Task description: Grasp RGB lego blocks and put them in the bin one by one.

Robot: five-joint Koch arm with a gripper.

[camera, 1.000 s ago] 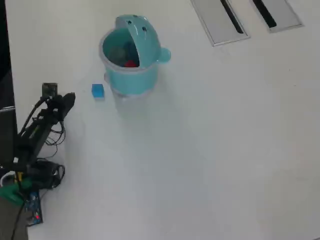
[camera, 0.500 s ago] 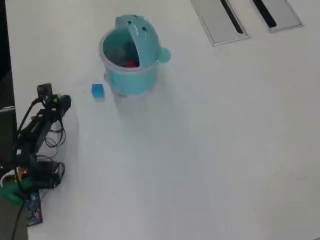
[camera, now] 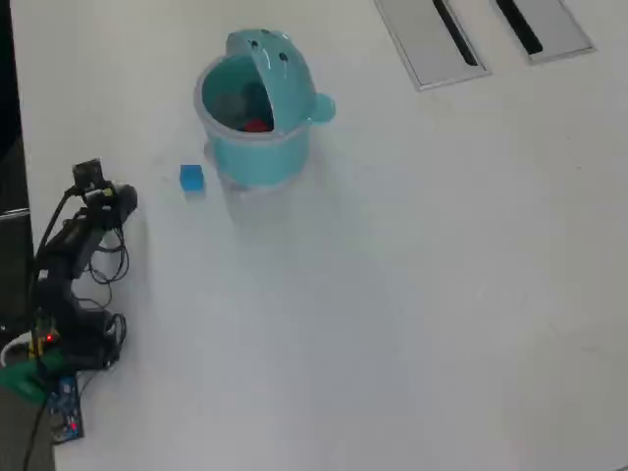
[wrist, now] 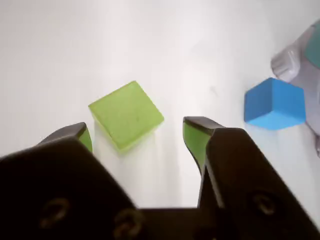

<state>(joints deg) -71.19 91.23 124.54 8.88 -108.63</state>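
1. Two jaws, spread wide and holding nothing: my gripper (wrist: 137, 131) hangs over the white table (camera: 412, 294), with black matte bodies and green-tinted tips.
2. Just beyond the gap between my tips, slightly toward the left one in the wrist view, sits the yellow-green cube (wrist: 126, 115), smooth plastic with crisp edges, turned corner-on to me. Neither tip touches it.
3. To its right in that view lies the blue cube (wrist: 274, 103), same smooth plastic, well apart from the green one and just beside the bin's base.
4. Overhead, the blue cube (camera: 191, 178) sits left of the bin (camera: 257, 108), a round light teal bucket with its flip lid raised, two dark dots on the lid and a small knob on its right side.
5. Something red (camera: 258, 125) shows inside the bin; its shape is too blurred to tell.
6. Overhead, my arm (camera: 74, 245) is near the table's left edge, and the green cube is hidden there.
7. Bare table spreads wide right of and below the bin; two grey slotted panels (camera: 432, 39) lie flat at the top right edge.
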